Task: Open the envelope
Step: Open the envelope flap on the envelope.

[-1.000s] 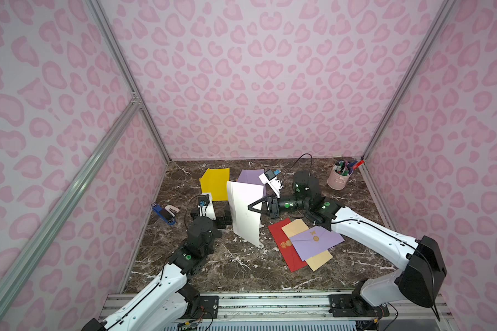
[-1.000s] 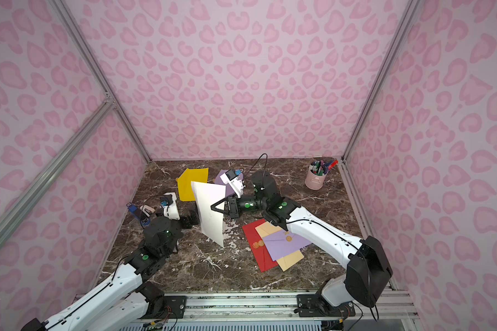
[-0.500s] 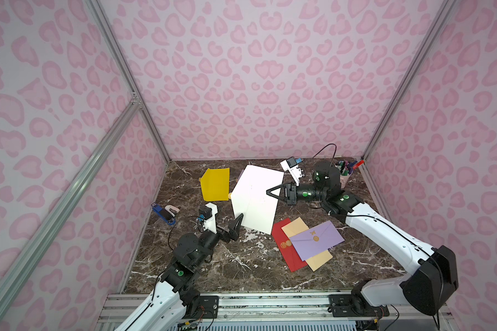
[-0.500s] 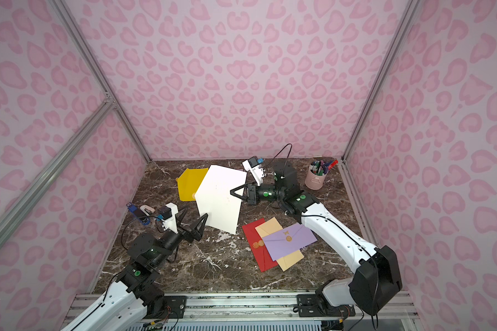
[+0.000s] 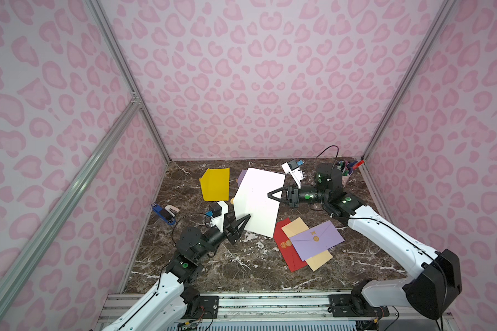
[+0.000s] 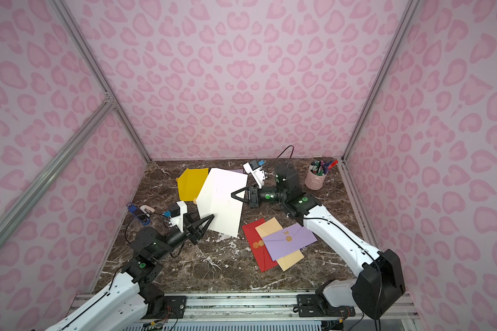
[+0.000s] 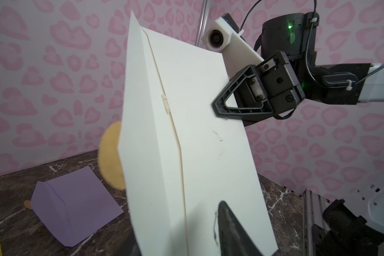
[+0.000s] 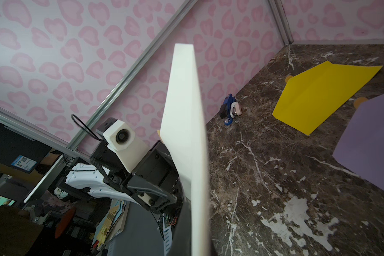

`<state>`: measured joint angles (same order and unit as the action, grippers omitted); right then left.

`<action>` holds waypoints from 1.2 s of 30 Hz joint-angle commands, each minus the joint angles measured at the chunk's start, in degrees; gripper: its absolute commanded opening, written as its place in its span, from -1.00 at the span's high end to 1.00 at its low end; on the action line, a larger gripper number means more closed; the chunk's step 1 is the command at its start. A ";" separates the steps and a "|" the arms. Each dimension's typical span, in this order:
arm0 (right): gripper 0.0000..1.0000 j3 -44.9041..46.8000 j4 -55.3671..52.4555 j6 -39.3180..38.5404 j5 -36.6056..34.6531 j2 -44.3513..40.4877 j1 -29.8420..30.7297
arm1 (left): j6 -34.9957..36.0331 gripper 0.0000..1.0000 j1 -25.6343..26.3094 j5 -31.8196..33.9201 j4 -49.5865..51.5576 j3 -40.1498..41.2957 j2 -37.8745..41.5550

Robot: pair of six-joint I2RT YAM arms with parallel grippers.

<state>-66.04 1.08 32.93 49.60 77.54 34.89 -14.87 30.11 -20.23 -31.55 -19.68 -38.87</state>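
A large white envelope [image 5: 256, 197] hangs tilted above the table in both top views. My right gripper [image 5: 271, 195] is shut on its right edge. In the left wrist view the envelope [image 7: 197, 155] faces the camera, its flap bent away along the crease, with a blurred orange seal [image 7: 110, 157] behind the flap's tip. My left gripper [image 5: 243, 220] is at the envelope's lower left corner. One of its fingers [image 7: 231, 226] lies in front of the paper and the other is mostly hidden behind it. Whether they press the paper is unclear. The right wrist view sees the envelope [image 8: 186, 133] edge-on.
A yellow envelope [image 5: 215, 183] lies at the back left and a purple one [image 7: 75, 199] behind the white one. Red, tan and purple envelopes [image 5: 307, 243] are stacked at the right. A pink pen cup [image 6: 316, 177] stands in the back right corner, small blue desk items [image 5: 164, 213] by the left wall.
The right gripper carried the white envelope back and to the right and tilted it flatter. The left arm drew back, then came up to the envelope's lower left corner, its jaws narrowing.
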 commanded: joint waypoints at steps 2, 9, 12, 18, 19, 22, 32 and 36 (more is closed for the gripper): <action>1.00 0.02 -0.01 -0.82 0.68 -0.57 -0.17 | -0.58 0.41 -0.05 -1.41 -1.94 -0.27 0.24; 1.00 0.32 -0.25 -1.10 0.65 -0.94 -0.62 | -0.60 0.63 -0.05 0.20 -1.37 -0.17 0.88; 1.00 0.44 -0.46 -1.20 0.58 -1.16 -0.88 | -0.85 0.82 -0.04 0.78 -1.34 0.02 1.32; 1.00 0.74 -0.64 -1.38 0.49 -1.34 -1.06 | -0.94 0.92 -0.04 1.34 -1.04 -0.09 1.48; 1.00 0.74 -0.77 -1.54 0.44 -1.39 -1.23 | -1.02 0.92 -0.01 1.33 -1.13 -0.07 1.52; 0.96 0.70 -1.37 -1.82 -0.49 -1.25 -1.57 | -1.30 0.92 -0.05 1.08 -1.39 -0.07 1.60; 0.01 0.04 -5.48 -2.25 -13.47 3.61 -1.46 | -3.39 0.91 -0.04 -1.71 -5.11 0.01 0.84; -0.03 -0.54 -1.96 -0.49 -13.64 7.22 0.65 | -4.45 0.91 -0.03 -3.26 -7.21 -0.09 -0.60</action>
<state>-65.98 -3.55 31.33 37.67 83.37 34.44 -17.96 30.06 -21.58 -34.70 -19.44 -38.94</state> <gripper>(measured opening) 0.518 0.049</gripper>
